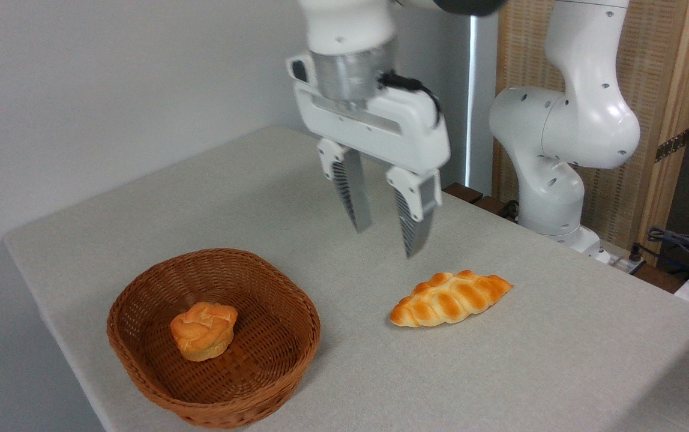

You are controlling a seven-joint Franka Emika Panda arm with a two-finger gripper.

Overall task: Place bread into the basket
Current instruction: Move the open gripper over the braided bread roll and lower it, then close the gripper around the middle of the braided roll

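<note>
The bread (pixel 451 298) lies on the surface (pixel 500 372), right of the basket (pixel 284 354) (which holds a bun (pixel 203 330)). The gripper (pixel 388 240) hangs above the bread's left end, jaws apart and holding nothing.

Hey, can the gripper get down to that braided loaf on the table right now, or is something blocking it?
Probably yes. The gripper hangs open above the table, and the braided loaf lies bare, apart from the basket, with nothing between.
</note>
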